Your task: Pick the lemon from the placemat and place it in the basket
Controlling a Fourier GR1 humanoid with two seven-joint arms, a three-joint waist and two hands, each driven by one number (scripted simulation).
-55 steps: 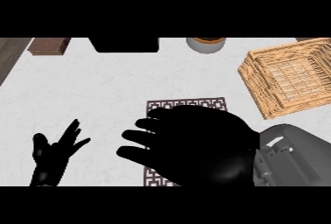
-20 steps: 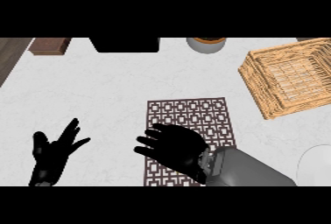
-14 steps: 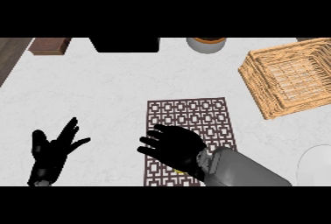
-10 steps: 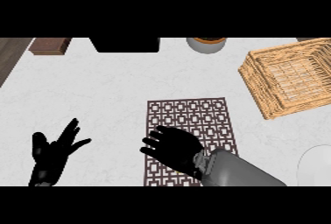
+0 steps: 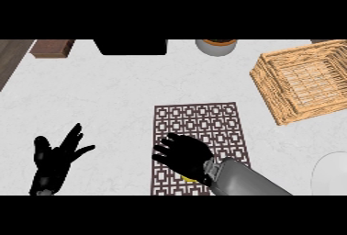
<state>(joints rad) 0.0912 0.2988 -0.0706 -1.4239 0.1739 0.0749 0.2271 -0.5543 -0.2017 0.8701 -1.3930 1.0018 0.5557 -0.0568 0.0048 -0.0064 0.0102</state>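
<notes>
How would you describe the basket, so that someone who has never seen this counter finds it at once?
Start from the white counter and look to its far right side, beyond the patterned brown placemat. There stands the basket, a square container woven of light tan wicker, turned at a slight angle. It is the only woven, straw-coloured thing there; the other things along the far edge are dark or grey.

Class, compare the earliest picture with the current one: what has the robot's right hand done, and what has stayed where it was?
The right hand has gone down, away from the camera, and settled low over the near part of the placemat, uncovering most of it. It now covers the lemon, of which only a yellow sliver shows beneath it. The left hand stays open at lower left; the basket has not moved.
</notes>
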